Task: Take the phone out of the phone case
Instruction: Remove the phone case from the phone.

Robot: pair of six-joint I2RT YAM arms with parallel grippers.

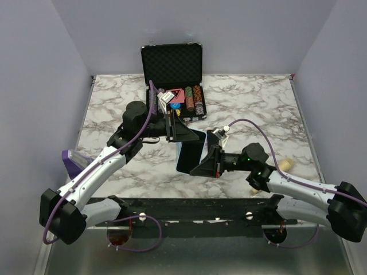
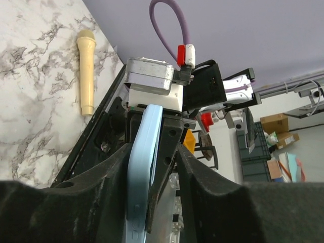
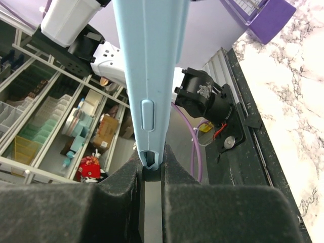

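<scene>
My left hand (image 1: 180, 132): part open around the upper end of the phone case (image 1: 184, 163). Its fingers (image 2: 109, 169) stand apart on either side of the light blue edge.
My right hand (image 1: 202, 166): clamped on the lower end of the same case. Its fingers (image 3: 121, 177) are drawn in tight, and the tip of the case sits in the narrow gap between them.
Phone case, position: held in the air between my two hands, over the middle of the worktop (image 1: 258, 109). It is tilted, with its upper end towards the far side.
Phone case, condition: light blue, with one raised side button (image 3: 147, 115) along the edge in the right wrist view.
Phone (image 1: 192, 148): its dark face shows inside the blue rim from above. As far as I can tell, it is seated in the case.
Worktop: white and grey marble pattern.
Chip case (image 1: 172, 64): black, open with the lid upright, at the far side of the worktop just beyond my left hand. Stacks of coloured chips (image 1: 192, 98) lie inside.
Toy microphone (image 1: 285, 165): cream, lying flat on the worktop beside my right arm, apart from the phone.
Purple box (image 1: 71, 162): at the left edge of the worktop, next to my left arm.
</scene>
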